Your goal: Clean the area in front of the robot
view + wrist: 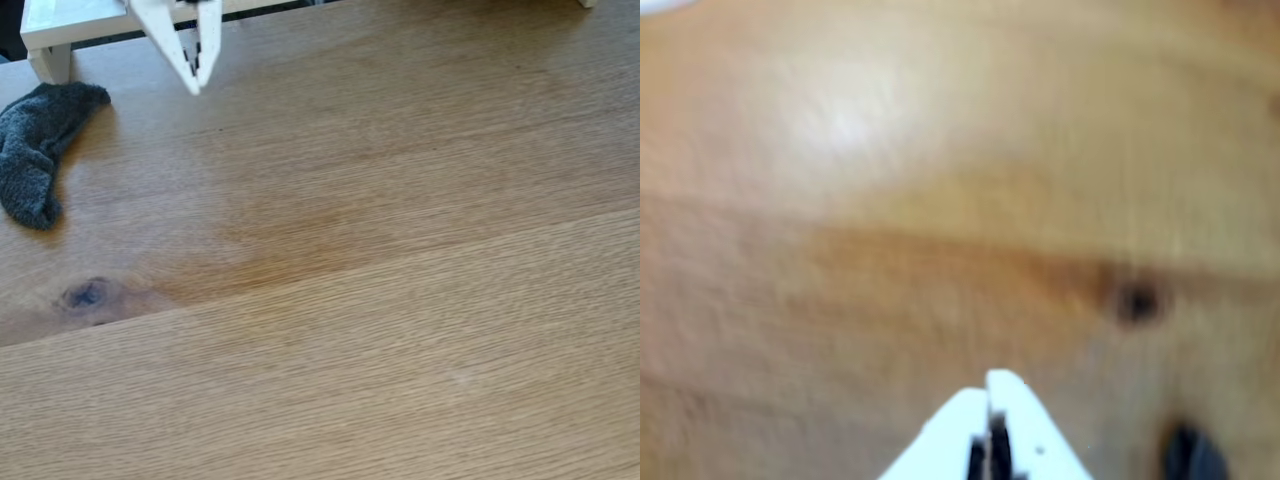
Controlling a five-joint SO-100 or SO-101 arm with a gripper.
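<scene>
Claw (197, 82) pinched closed and empty above wooden surface (380, 300); grey cloth (38, 145) lies at left.

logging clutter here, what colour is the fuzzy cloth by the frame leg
Dark grey cloth, clearest in the fixed view.

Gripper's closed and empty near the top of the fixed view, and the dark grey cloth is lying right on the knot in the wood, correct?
Not quite. In the fixed view the dark grey cloth lies at the left edge beside the white frame's leg, well apart from the knot, which sits bare lower down. The rest holds: the gripper is closed and empty near the top.
</scene>
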